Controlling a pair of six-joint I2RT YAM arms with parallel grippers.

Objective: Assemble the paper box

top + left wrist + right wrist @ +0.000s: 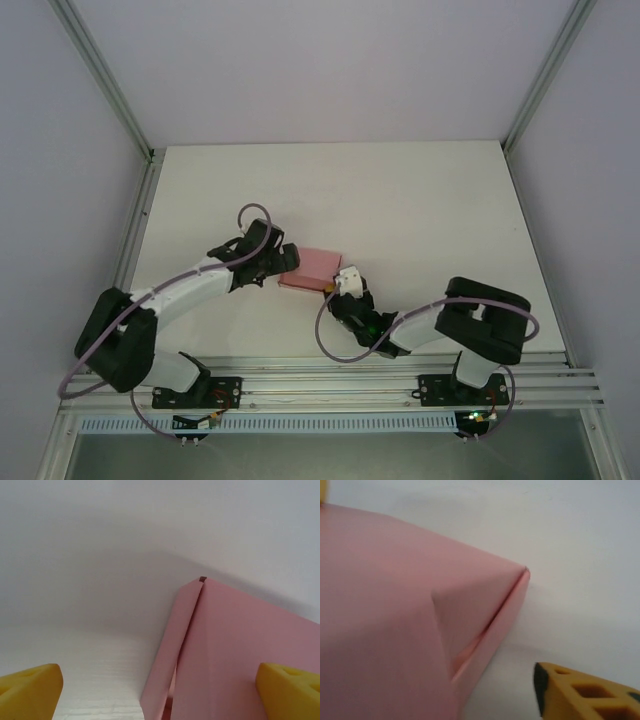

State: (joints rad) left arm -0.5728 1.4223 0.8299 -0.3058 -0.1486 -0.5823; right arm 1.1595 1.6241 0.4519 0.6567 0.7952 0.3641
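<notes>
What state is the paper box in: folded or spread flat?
Folded: the paper box shows a top and side wall meeting at a crease.

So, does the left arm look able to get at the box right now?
Probably yes: the open left tool sits at the box, one edge of it lying between the fingers, with nothing in the way.

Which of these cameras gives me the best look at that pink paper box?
The top external view: the paper box lies nearly whole and flat on the white table. The left wrist view catches one corner and a folded edge close up; the right wrist view, another corner with a seam slightly gaping.
</notes>
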